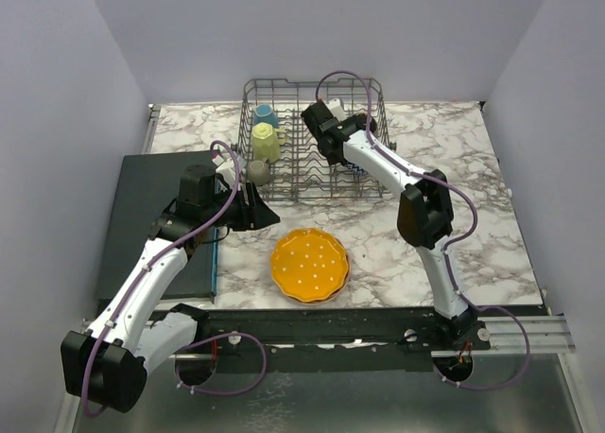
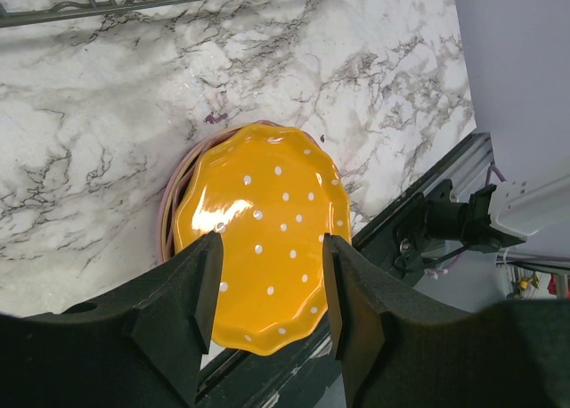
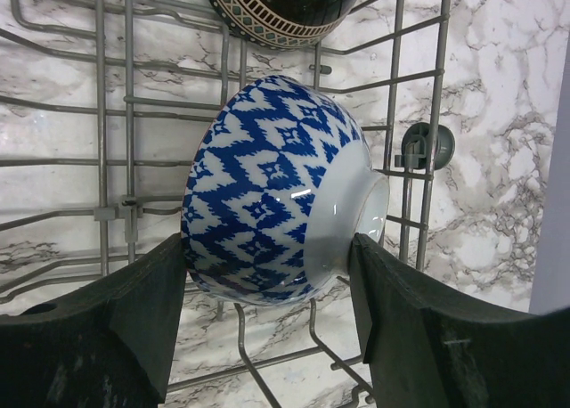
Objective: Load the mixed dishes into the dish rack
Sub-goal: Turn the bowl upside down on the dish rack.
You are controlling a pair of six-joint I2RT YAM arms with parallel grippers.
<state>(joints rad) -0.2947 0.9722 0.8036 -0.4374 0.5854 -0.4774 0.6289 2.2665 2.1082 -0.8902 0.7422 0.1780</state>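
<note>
The orange scalloped, white-dotted plate (image 1: 309,265) lies on the marble near the front edge, stacked on a pink plate (image 2: 167,203) whose rim shows at its left. My left gripper (image 2: 272,283) hovers open above the orange plate (image 2: 258,239), nothing between its fingers. In the dish rack (image 1: 284,81) my right gripper (image 3: 267,248) is shut on the blue-patterned bowl (image 3: 267,194), which stands on edge among the tines. A black bowl (image 3: 285,7) sits just beyond it. Blue (image 1: 265,114), yellow (image 1: 267,143) and olive (image 1: 257,171) mugs stand along the rack's left side.
A dark flat mat (image 1: 142,216) covers the table's left part, under my left arm. A black rail (image 1: 378,324) runs along the front edge just below the plates. Grey walls close the table on three sides. The rack's wires (image 3: 129,114) surround my right gripper.
</note>
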